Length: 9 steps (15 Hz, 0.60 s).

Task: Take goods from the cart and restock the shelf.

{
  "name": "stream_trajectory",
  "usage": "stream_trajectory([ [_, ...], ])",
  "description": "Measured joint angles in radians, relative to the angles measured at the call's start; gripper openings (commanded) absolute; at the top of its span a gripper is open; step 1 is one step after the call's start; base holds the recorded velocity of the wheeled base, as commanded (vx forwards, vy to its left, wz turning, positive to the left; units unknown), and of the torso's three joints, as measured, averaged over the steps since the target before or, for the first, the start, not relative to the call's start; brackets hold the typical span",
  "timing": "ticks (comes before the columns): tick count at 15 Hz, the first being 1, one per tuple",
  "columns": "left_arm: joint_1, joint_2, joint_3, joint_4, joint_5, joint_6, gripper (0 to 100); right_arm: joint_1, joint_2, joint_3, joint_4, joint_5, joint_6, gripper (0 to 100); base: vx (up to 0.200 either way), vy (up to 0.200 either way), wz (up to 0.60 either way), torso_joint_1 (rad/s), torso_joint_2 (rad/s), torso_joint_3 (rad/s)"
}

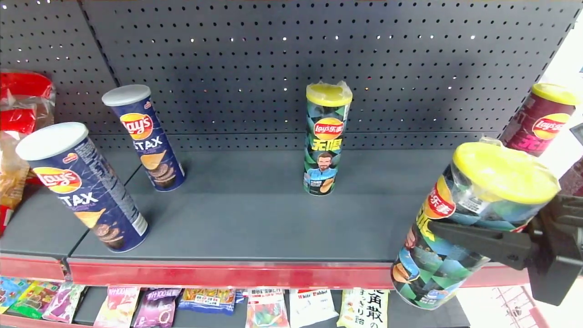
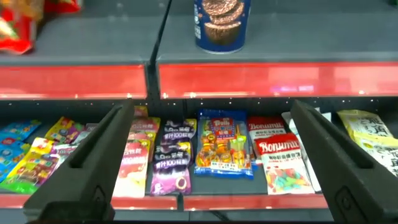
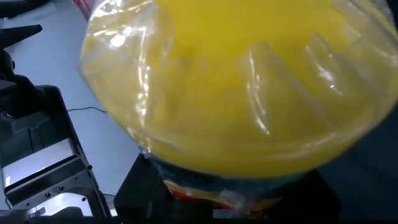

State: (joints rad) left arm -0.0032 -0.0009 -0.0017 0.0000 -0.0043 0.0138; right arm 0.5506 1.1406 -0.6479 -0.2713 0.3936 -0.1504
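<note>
My right gripper [image 1: 473, 234] is shut on a green-and-blue chip can with a yellow lid [image 1: 428, 269]. It holds the can tilted, just in front of the shelf's red front edge [image 1: 227, 273] at the right end. The lid [image 3: 249, 81] sits close to the right wrist camera. A matching green can [image 1: 325, 146] stands upright mid-shelf near the pegboard back. My left gripper [image 2: 211, 109] is open with nothing in it, lower down, facing the shelf tier below; a blue can's base [image 2: 221, 28] shows above it.
Two blue cans [image 1: 145, 136] [image 1: 84, 187] stand at the shelf's left and a maroon can [image 1: 539, 120] at the far right. Red snack bags [image 1: 20, 114] fill the left end. Candy packs [image 2: 224, 143] line the lower tier. Bare shelf surface [image 1: 255, 218] lies between the cans.
</note>
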Motion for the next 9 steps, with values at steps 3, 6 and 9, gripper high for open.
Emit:
stream_trajectory([
  [3, 0.000, 0.000, 0.000, 0.000, 0.000, 0.000, 100, 0.000, 0.001, -0.008, 0.000, 0.000, 0.000, 0, 0.000, 0.000, 0.00, 0.000, 0.00, 0.000],
  [6, 0.000, 0.000, 0.000, 0.001, 0.000, -0.004, 100, 0.000, -0.002, -0.008, 0.000, -0.001, 0.000, 0, 0.000, 0.000, 0.00, 0.000, 0.00, 0.000],
  [9, 0.000, 0.000, 0.000, 0.001, 0.000, -0.005, 100, 0.000, -0.015, -0.010, 0.000, -0.002, 0.000, 0, 0.000, 0.000, 0.00, 0.000, 0.00, 0.000],
])
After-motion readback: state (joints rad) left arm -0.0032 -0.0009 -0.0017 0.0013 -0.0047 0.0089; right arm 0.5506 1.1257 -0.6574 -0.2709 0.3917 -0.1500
